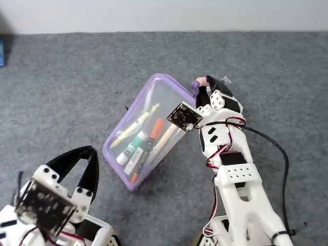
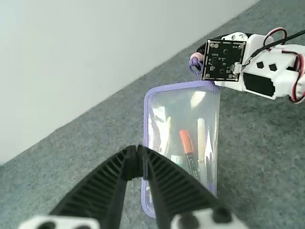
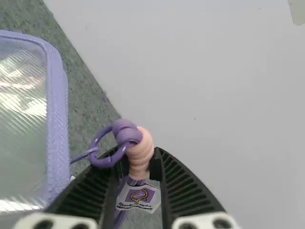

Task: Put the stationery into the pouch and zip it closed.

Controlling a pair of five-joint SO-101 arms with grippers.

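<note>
Supporting surface: a table covered in grey, short-pile carpet, bounded at its far edge by a white wall. A clear pouch with purple trim is laid flat near the middle, set diagonally, with its zip pull at the far right corner. A black cable is trailed over the carpet at the right. A blue object is cut off by the left edge.

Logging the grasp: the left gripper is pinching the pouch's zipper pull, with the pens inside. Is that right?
No, it is the right gripper pinching the pouch's zipper pull, as the right wrist view shows; the pens are inside.
</note>
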